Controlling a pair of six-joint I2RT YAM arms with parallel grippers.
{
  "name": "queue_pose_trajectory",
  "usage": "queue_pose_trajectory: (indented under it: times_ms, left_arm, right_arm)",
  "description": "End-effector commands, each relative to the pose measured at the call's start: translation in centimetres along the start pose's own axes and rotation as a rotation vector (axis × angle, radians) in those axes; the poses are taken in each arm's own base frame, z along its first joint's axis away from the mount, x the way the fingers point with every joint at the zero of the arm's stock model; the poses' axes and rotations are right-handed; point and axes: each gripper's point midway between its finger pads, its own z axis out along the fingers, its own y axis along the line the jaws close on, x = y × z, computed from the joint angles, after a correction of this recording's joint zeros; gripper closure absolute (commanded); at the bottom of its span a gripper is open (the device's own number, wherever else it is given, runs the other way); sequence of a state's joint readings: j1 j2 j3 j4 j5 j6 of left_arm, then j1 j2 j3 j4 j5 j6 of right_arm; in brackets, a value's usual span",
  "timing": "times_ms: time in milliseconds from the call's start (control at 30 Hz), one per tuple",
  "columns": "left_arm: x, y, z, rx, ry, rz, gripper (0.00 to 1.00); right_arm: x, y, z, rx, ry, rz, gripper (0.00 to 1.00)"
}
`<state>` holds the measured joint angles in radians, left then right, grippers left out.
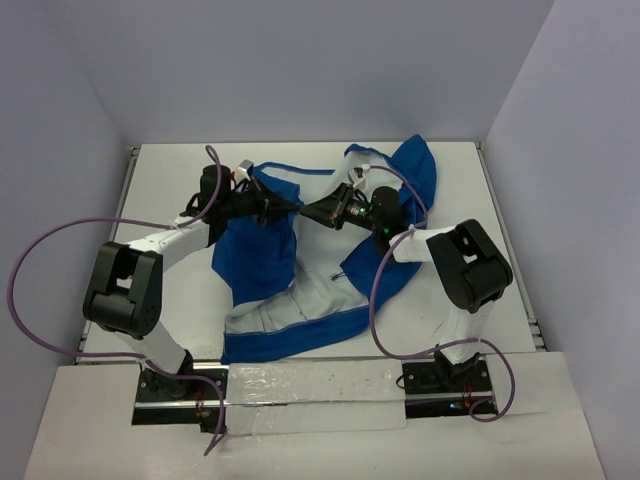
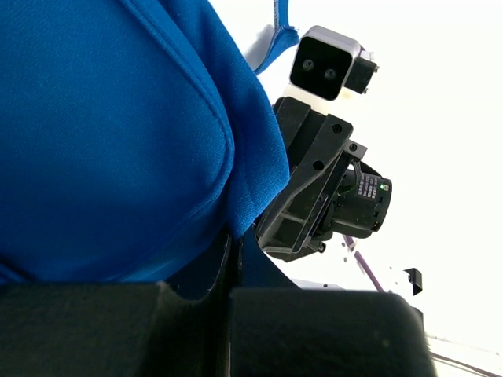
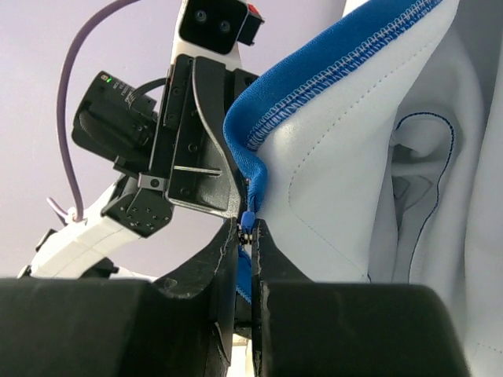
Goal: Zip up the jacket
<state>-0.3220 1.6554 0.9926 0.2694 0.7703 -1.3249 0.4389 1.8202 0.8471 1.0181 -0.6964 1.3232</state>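
White tabletop (image 1: 170, 180) under lavender walls carries the jacket (image 1: 262, 268), spread open with its pale lining up. The left gripper (image 2: 229, 255) is clamped on a fold of blue fabric. The right gripper (image 3: 250, 236), jaws nearly together, pinches a small blue tab (image 3: 248, 217) at the stitched front edge, possibly the zipper pull. I judge one edge's zipper end is being passed from the left gripper to the right; next, both edges need aligning. Only the overhead view shows the front lying unzipped; only the right wrist shows the tab.
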Motion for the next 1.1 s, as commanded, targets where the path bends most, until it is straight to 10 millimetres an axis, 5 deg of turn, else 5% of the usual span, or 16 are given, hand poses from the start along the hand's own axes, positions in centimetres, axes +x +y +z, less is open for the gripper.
queue_pose_trajectory:
  times_ms: [0, 100, 233, 600, 1067]
  left_arm:
    - [1.4, -3.5, -1.4, 0.121, 0.043, 0.061, 0.76]
    - [1.1, -3.8, -1.7, 0.133, 0.029, 0.063, 0.33]
    - [0.1, -3.6, -2.3, 0.104, 0.003, 0.085, 0.11]
    - [-1.6, -5.8, -2.5, 0.099, -0.013, 0.309, 0.23]
    - [0.8, -2.5, 0.4, 0.077, 0.161, 0.427, 0.3]
  right_arm:
    - [-1.0, 2.5, 0.0, -0.07, -0.033, -0.084, 1.0]
    - [-0.5, 2.4, -0.4, -0.07, -0.016, -0.098, 1.0]
    - [0.1, 2.5, -1.0, -0.071, 0.028, -0.131, 1.0]
    - [0.8, 3.4, -2.0, -0.11, 0.162, -0.195, 1.0]
    - [0.1, 5.2, -1.7, -0.162, 0.191, -0.208, 1.0]
